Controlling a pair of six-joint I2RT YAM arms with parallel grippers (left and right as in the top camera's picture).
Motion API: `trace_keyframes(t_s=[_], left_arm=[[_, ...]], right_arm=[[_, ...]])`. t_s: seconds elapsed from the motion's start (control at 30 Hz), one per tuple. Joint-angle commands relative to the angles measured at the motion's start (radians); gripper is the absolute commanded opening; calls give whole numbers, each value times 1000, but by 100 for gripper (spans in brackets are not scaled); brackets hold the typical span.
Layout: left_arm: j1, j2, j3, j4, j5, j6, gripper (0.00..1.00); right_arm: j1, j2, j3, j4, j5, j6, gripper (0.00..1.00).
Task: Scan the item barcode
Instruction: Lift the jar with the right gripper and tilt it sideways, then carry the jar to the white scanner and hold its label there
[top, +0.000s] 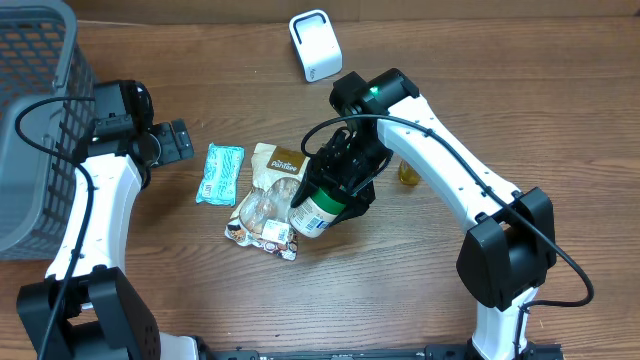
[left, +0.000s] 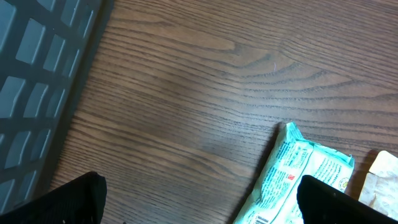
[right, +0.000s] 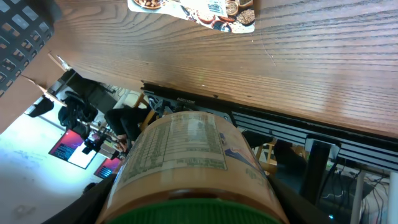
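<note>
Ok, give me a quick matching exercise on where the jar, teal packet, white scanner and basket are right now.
Things:
1 jar
2 teal packet
3 white scanner
4 basket

Places:
A far side of the table
B gripped by the right end effector
C left edge of the table
D flat on the table by the open left end effector

Pairs: 1-B, 2-D, 3-A, 4-C

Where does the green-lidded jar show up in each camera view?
Overhead: green-lidded jar at centre, held in the right gripper.
Left wrist: not in it.
Right wrist: the jar fills the bottom centre, label facing the camera.
Shared landmark: the snack pouch, left of the jar overhead, at the top edge in the right wrist view.
</note>
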Motion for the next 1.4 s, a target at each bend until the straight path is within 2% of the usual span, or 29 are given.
trace_keyframes(t_s=[0.0,0.23,0.43,0.67,0.8,1.03,1.2,1.37], left_arm=[[-7,-15,22,1,-5,11,99],[-7,-15,22,1,-5,11,100],[-7,-15,22,1,-5,11,100],[-7,-15,22,1,-5,11,99],[-7,-15,22,1,-5,11,100],[-7,-15,22,1,-5,11,100],[-7,-15,22,1,-5,11,99],[-7,-15,22,1,-5,11,100]], right_arm=[[-4,-16,23,6,-34,0,33],[-4,-16,23,67,-6,0,33],[-2,-16,23,227,289,-1,33],[-3,-16,23,449,541,-1,32],[-3,-16,23,620,581,-8,29],[-14,-16,23,898,581,-168,24],[-35,-16,23,1087,689,-297,24],[-43,-15,23,1202,745,-427,24]])
